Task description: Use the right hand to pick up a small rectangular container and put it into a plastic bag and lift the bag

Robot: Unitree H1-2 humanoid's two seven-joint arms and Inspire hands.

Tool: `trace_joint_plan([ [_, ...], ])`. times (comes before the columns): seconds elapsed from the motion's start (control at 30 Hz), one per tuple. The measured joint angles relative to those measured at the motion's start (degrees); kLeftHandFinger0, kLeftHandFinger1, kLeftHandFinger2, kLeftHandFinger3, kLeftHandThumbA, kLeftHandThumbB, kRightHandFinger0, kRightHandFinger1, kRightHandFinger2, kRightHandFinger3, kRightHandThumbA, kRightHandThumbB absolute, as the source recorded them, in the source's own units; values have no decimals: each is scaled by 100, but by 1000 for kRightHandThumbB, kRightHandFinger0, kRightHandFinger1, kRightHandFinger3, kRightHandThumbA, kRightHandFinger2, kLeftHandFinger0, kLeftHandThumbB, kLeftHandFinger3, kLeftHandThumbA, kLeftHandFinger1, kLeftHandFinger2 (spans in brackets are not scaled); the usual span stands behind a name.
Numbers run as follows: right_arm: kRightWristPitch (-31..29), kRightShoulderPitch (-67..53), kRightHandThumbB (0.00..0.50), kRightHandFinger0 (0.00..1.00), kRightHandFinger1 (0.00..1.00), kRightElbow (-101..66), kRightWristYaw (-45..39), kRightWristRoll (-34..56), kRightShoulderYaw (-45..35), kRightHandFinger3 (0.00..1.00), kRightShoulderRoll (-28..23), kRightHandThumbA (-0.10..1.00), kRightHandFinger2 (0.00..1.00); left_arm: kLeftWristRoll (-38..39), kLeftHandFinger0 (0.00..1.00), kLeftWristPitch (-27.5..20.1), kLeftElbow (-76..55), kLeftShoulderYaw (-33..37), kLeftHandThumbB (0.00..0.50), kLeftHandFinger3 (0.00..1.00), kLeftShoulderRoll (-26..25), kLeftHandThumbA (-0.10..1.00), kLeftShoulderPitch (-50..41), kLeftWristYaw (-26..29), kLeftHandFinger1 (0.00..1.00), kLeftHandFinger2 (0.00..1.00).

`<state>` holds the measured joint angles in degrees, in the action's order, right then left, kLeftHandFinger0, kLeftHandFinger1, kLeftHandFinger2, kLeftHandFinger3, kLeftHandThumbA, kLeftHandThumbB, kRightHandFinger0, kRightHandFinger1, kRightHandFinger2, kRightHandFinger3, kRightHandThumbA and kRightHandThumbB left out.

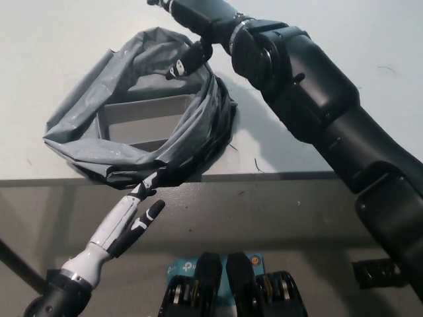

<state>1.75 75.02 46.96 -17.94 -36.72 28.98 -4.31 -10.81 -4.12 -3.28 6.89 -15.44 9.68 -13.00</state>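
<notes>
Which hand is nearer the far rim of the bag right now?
Right. The black right hand is at the far rim of the grey plastic bag, above the rectangular container inside it. The white left hand rests at the bag's near edge, by the table edge.

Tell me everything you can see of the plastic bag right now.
The plastic bag is grey, thin and crinkled, rolled down into an open ring on the white table near its front edge. A grey rectangular container sits inside, upright and open-topped. The black right hand is at the bag's far rim; whether it grips the rim is unclear. The white left hand touches the near rim at the table edge.
</notes>
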Motion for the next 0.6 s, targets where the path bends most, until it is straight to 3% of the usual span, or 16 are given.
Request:
trace_joint_plan([
  [0.43,399,-109,500,1000,1000,645,286,-230,120,1000,62,939,1000,-16,1000,-11,0,4,198,1000,0,1000,-23,0,1000,1000],
  [0.6,529,-115,500,1000,1000,761,380,-223,58,1000,108,985,1000,-14,1000,-26,0,4,193,1000,0,1000,-27,0,1000,1000],
])
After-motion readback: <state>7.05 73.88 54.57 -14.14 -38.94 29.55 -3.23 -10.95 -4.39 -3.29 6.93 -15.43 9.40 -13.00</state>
